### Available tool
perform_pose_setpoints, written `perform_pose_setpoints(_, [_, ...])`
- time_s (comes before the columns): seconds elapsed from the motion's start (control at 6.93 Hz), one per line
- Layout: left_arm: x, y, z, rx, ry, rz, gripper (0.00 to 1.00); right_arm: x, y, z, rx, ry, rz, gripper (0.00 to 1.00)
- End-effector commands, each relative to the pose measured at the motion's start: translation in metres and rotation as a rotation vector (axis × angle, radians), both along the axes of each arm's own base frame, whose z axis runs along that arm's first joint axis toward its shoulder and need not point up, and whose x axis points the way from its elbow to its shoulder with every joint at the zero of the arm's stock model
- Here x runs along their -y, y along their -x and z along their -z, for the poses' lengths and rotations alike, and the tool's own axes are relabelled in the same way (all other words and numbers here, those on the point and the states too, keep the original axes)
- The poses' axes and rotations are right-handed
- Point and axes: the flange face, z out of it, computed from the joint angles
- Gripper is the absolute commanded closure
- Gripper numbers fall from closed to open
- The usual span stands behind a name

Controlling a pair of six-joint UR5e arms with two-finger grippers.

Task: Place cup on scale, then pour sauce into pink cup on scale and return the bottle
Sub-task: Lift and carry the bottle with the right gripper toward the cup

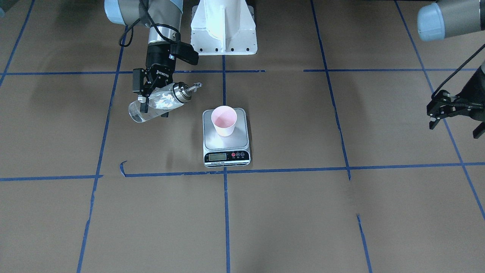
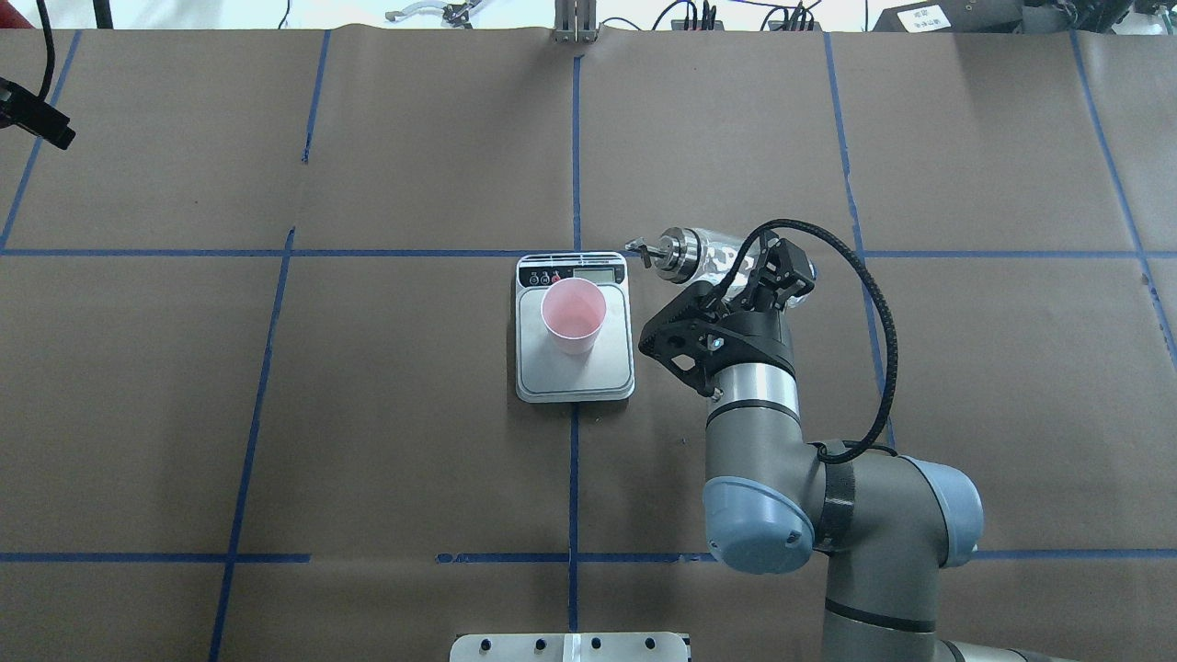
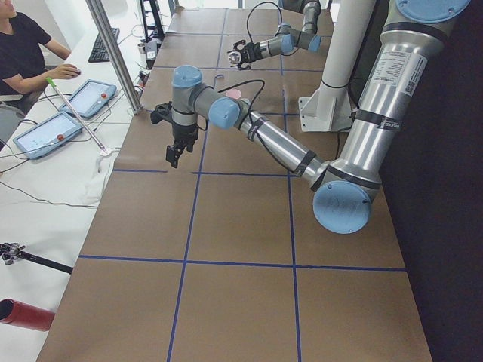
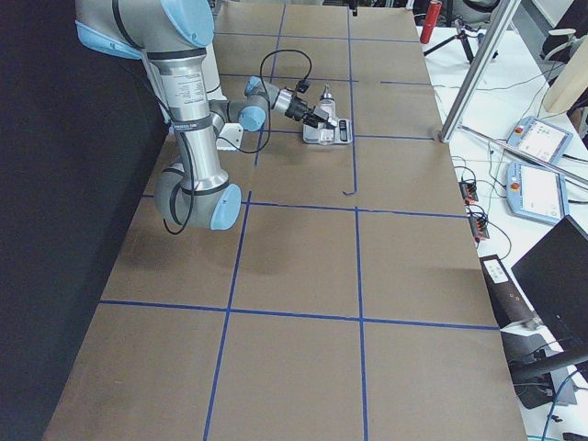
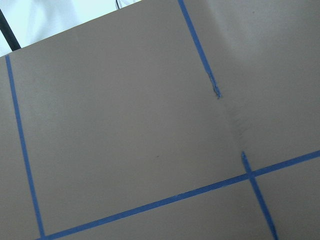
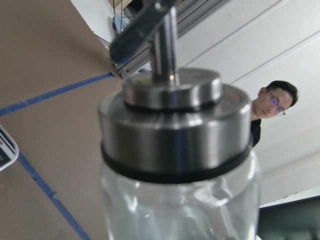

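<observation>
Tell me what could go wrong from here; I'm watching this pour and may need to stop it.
1. The bottle in the right gripper is tilted, its spout short of the cup; pouring from here might wet the scale or table.
2. The spout could knock the small cup over as it moves in.

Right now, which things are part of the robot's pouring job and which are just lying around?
For the job:
small pink paper cup
flat silver-topped kitchen scale under it
clear glass bottle with shiny metal spout cap, tilted in the right gripper

Just lying about:
two blue-edged tablets on the white side table
red cylinder beside the table
</observation>
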Motion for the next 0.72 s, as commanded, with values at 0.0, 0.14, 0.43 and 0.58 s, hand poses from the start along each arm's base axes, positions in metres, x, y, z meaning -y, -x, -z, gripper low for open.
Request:
perform_pose_setpoints(0.0, [0.007, 0.024, -0.043, 0.016, -0.028, -0.026, 0.00, 0.006, 0.003, -0.003, -0.253, -0.071, -0.006, 1.00])
perform_pose_setpoints(0.14, [0.004, 0.029, -0.052, 0.015, -0.029, -0.016, 0.00, 0.007, 0.015, -0.019, -0.314, -0.062, -0.003, 1.00])
perform_pose_setpoints(0.43, [0.005, 0.033, -0.055, 0.016, -0.023, -0.009, 0.00, 0.015, 0.040, -0.019, -0.390, -0.087, -0.016, 1.00])
perform_pose_setpoints(0.58, [0.006, 0.032, -0.058, 0.017, -0.017, -0.009, 0.00, 0.018, 0.047, -0.010, -0.462, -0.107, -0.005, 1.00])
